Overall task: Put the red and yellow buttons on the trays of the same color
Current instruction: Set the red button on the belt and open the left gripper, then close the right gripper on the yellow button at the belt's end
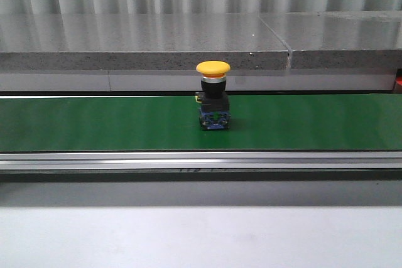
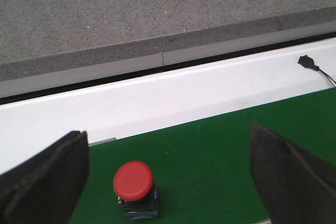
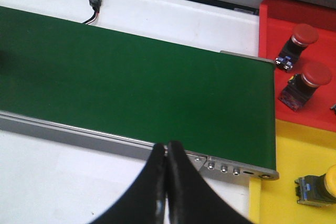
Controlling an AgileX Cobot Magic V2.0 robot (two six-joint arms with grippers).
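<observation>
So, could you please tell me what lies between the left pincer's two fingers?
In the left wrist view, a red button stands upright on the green belt between the open fingers, nearer one finger and touching neither.

Yellow button (image 1: pixel 213 93): upright on the green belt.
Red button (image 2: pixel 135 188): upright on the belt.
Red tray (image 3: pixel 315 40): two red buttons standing upright inside.
Yellow tray (image 3: pixel 294 171): one yellow button standing upright.

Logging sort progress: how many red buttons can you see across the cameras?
3. Two red buttons sit on the red tray in the right wrist view, at and. A third stands on the green belt before the open left tool. More may be out of frame.
</observation>
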